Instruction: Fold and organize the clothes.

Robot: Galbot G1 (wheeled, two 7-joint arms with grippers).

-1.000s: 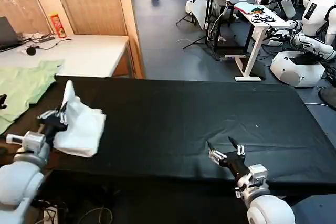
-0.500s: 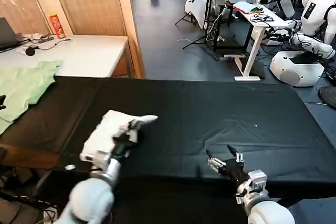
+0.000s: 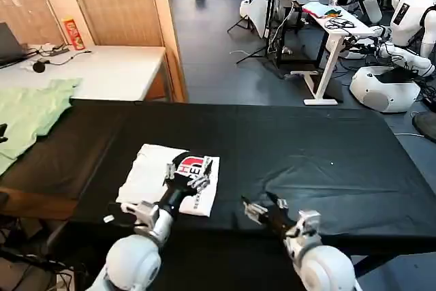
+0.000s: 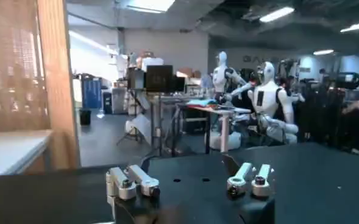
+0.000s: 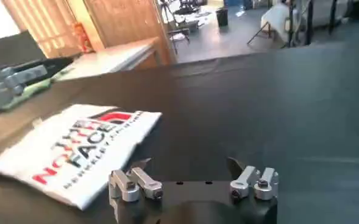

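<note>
The left tool (image 3: 193, 174) hovers spread over the folded shirt (image 3: 153, 178) near the bench's (image 3: 340, 161) front-left edge; the right tool (image 3: 262, 208), spread, waits near the front edge. The left wrist view shows fingers (image 4: 130, 181) apart, empty. In the right wrist view the shirt (image 5: 75, 152) lies print-up; folding looks done, only tidying left.

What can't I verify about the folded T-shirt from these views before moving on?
Head view: the left hand covers part of the print on the T-shirt; whether it touches or hovers is unclear.
Head view: the folded layers underneath are hidden by the top layer.
Head view: the green garment is cut off by the edge.
</note>
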